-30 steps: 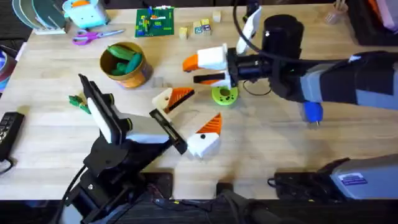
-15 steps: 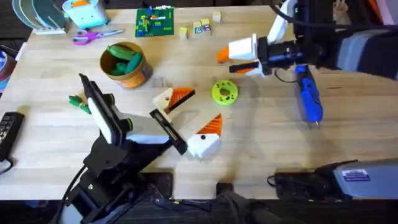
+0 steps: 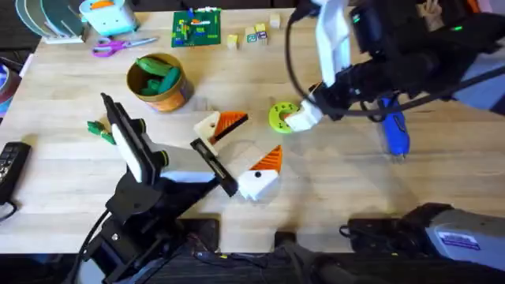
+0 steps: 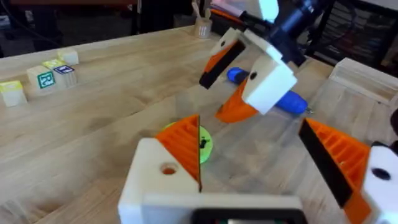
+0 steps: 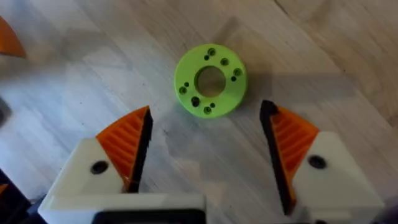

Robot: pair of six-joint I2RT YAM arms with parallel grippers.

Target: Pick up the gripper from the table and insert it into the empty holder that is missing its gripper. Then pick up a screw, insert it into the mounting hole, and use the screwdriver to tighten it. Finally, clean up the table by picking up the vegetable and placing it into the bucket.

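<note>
Right tool agape above green disc

Table: light wooden planks, visible grain
Floor: dark, at 10 o'clock past the table edge
Light: soft, faint shadows

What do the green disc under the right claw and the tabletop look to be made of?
The green disc looks like matte moulded or printed plastic: uniform lime colour, crisp drilled-looking holes, no shine. The table looks like light wood with a smooth finish: plank seams and grain show.
</note>
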